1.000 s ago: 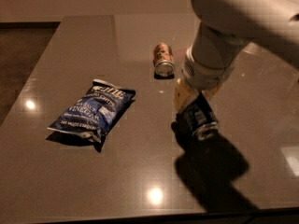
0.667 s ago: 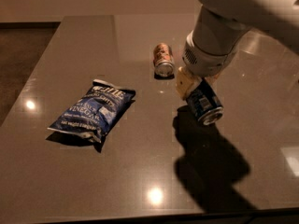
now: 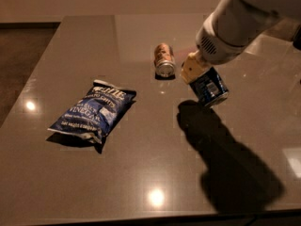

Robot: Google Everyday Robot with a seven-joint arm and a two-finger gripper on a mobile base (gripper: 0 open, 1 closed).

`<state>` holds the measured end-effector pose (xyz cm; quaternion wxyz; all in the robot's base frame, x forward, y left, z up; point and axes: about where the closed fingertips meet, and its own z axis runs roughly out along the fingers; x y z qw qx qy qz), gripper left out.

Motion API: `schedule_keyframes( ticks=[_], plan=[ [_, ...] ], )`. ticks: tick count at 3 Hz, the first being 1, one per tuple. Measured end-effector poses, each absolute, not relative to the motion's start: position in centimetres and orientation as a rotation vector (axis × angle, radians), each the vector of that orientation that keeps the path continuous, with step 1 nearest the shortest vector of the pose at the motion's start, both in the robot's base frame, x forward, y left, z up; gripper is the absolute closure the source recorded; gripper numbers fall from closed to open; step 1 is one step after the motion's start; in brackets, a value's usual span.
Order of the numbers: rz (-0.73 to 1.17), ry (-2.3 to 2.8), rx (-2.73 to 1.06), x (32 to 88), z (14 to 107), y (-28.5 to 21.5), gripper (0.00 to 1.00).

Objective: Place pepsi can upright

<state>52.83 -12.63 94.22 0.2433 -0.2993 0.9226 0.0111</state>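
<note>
Dim room. A dark, glossy table fills the view, with ceiling lamps mirrored in it as bright spots.

My fingers sit right of centre, at the end of the pale arm that comes in from the upper right. They pinch the pepsi can at its upper end. One yellowish pad shows against the can wall; the other is hidden behind it. The can hangs tilted, silver end down and to the right. Its shadow begins just below it, so I judge it is off the table or barely clear of it, not yet upright.

Handling, my guess:
- Thin aluminium, stiff enough along its length but easy to dent across the wall, so a moderate squeeze.
- The smooth painted skin may slip or swivel between the pads.
- Best hold is across the mid wall, with the flat end free to meet the table.
- I cannot tell whether it is full or empty, so the weight is unknown.

Other containers:
- A tan-brown can lies on its side just left of my fingers, silver end toward the camera. Contents unknown.
- A blue chip bag lies flat and crinkled well to the left. It looks closed.
</note>
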Motion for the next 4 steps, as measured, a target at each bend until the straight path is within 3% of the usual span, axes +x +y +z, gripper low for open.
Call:
schedule_keyframes(
  ticks=[4],
  plan=[
    [0.213, 1.969, -0.764, 52.9, 93.7, -14.7, 1.00]
  ],
)
